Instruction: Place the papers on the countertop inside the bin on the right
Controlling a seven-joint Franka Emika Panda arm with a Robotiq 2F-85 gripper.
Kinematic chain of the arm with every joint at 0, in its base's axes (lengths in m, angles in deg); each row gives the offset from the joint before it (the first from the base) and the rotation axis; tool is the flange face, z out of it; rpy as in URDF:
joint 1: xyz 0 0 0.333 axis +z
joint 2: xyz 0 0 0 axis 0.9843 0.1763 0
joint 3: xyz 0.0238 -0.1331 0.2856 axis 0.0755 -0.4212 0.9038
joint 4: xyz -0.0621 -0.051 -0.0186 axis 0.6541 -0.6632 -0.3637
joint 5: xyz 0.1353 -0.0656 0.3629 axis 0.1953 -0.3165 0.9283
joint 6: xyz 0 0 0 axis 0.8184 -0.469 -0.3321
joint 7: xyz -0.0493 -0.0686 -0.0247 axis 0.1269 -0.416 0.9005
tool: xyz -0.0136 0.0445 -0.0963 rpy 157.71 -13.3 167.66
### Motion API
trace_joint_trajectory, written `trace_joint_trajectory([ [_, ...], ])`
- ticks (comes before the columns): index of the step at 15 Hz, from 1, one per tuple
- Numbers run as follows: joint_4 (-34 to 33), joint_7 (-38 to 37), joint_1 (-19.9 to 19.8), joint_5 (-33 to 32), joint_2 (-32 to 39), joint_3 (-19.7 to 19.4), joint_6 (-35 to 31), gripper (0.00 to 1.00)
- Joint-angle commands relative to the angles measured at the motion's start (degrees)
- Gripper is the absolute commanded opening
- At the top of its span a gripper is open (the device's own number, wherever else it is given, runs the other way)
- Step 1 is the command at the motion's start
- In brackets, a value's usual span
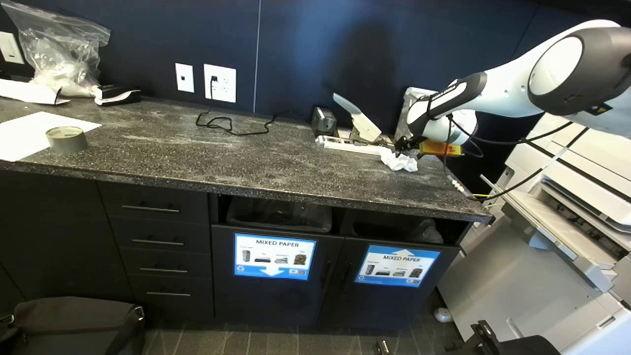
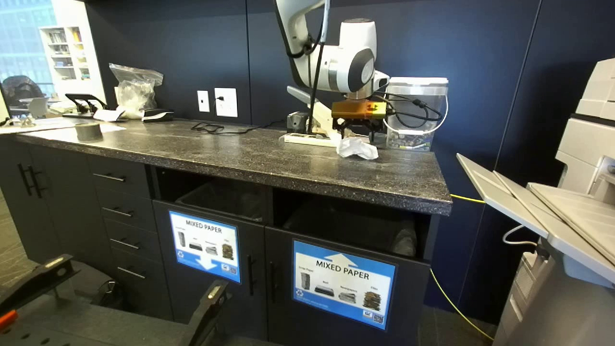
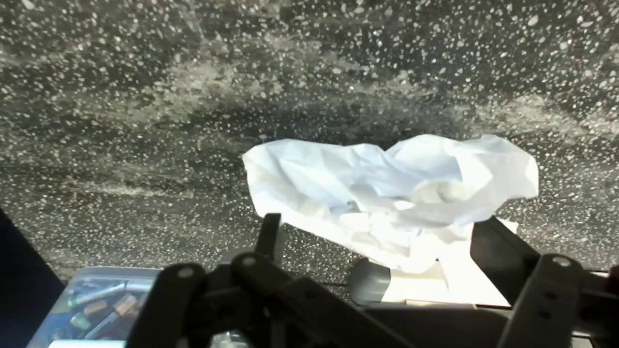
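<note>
1. Gripper [image 3: 379,229]: jaws wide apart, nothing held. Sits at the back edge of the paper wad [image 3: 372,169] — can't tell if touching.
2. Wad lies crumpled on the countertop [image 2: 216,149], just in front of the white levered device [image 2: 310,140].
3. Step in hand looks like the pick. I'd nudge toward the countertop's front edge so the jaws straddle the bulk, then go low and close gently; if only a thin fold is caught, it'll likely slip.
4. Keep off that device while lowering — the gap looks tight, could snag a finger.
5. Next: lift clear, out past the front edge, then to the slot of the right bin [image 1: 379,305], below the countertop. Let go only well inside.
</note>
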Motion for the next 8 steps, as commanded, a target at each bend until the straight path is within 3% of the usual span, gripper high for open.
trace_joint_trajectory([
  [1, -7.3, 4.1, -1.0, 1.6, 4.9, 2.2, 2.6, 1.0],
  [8, -15.1, 8.1, -1.2, 1.5, 10.4, 3.8, 6.0, 1.0],
])
